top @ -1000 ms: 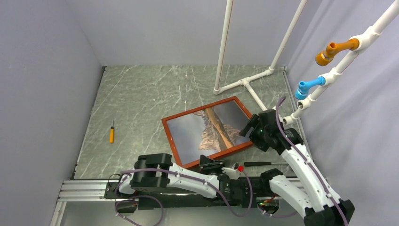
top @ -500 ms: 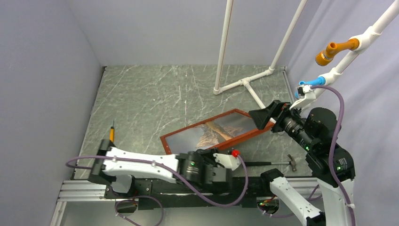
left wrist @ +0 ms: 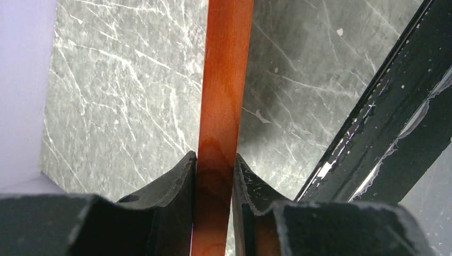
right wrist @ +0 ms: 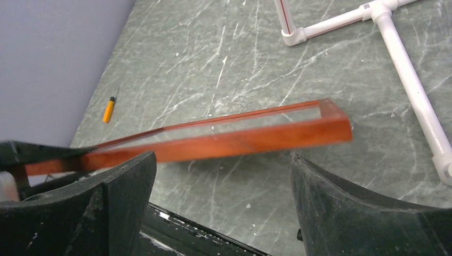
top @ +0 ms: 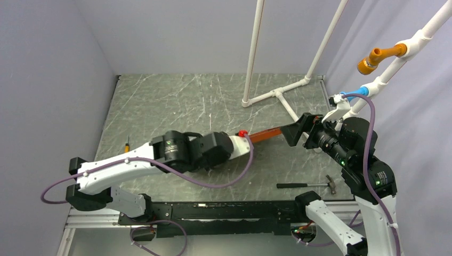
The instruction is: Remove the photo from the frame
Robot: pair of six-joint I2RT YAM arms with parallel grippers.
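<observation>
The frame bars mid-table, pipe stand crowds far right; left tabletop open.

A grey marble tabletop carries a small orange screwdriver at the left, a hammer at the right, and a white pipe stand at the back.

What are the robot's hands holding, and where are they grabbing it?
The left gripper pinches the frame across one thin wooden side bar. The right gripper is open and holds nothing.

Overhead, two close wrists; shared frame
</observation>
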